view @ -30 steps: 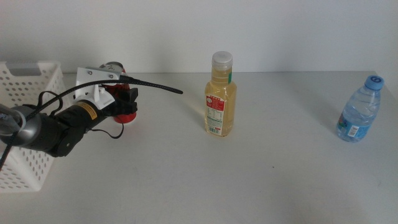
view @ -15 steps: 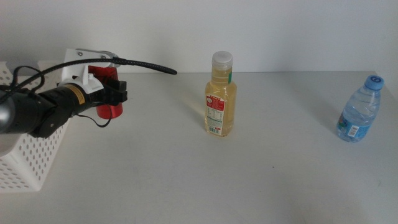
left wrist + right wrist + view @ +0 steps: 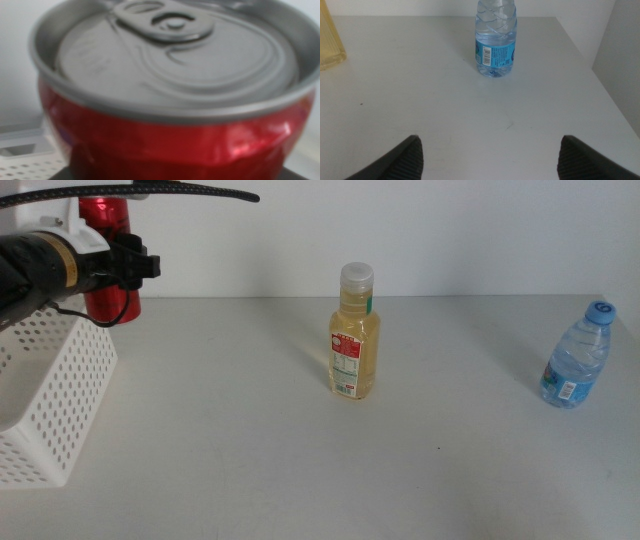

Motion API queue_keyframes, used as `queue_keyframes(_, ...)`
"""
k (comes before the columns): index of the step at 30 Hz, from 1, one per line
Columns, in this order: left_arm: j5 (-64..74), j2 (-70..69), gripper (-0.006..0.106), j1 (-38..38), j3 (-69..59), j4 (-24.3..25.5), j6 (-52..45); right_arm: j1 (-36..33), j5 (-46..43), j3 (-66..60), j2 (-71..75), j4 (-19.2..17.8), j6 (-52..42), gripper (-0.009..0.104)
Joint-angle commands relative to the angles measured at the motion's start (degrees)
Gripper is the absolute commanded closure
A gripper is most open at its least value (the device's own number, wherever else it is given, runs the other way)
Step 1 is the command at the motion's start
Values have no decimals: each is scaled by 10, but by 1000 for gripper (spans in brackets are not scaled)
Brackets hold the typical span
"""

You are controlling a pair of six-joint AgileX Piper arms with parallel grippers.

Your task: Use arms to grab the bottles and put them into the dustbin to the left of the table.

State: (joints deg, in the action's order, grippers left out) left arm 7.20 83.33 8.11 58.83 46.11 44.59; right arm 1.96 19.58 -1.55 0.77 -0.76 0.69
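Middle view, taking the dustbin (image 3: 50, 395) as landmark: the left gripper (image 3: 125, 265) hangs above the bin's far right corner, clamped around the red soda can (image 3: 108, 255), which is upright and lifted off the table (image 3: 250, 450). Well right of the bin stands the yellow juice bottle (image 3: 355, 332). Farthest from the bin stands the water bottle (image 3: 577, 356), which the right wrist view shows ahead of the right gripper (image 3: 490, 155), its jaws spread wide and holding nothing.
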Motion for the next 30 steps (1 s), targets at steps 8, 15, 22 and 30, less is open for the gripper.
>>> queue_keyframes(8, 12, -70, 96, 16, 29, -3, 17, 3, -41, 5, 13, -7, -3, 22)
queue_keyframes(15, 95, -100, 96, 16, 43, -37, -32, 3, -41, 5, 13, -7, -3, 22)
queue_keyframes(22, 255, -96, 96, -7, 121, -272, -352, 3, -41, 5, 13, -7, -3, 22)
queue_keyframes(30, 371, -96, 96, -115, 189, -411, -542, 3, -41, 5, 13, -7, -3, 22)
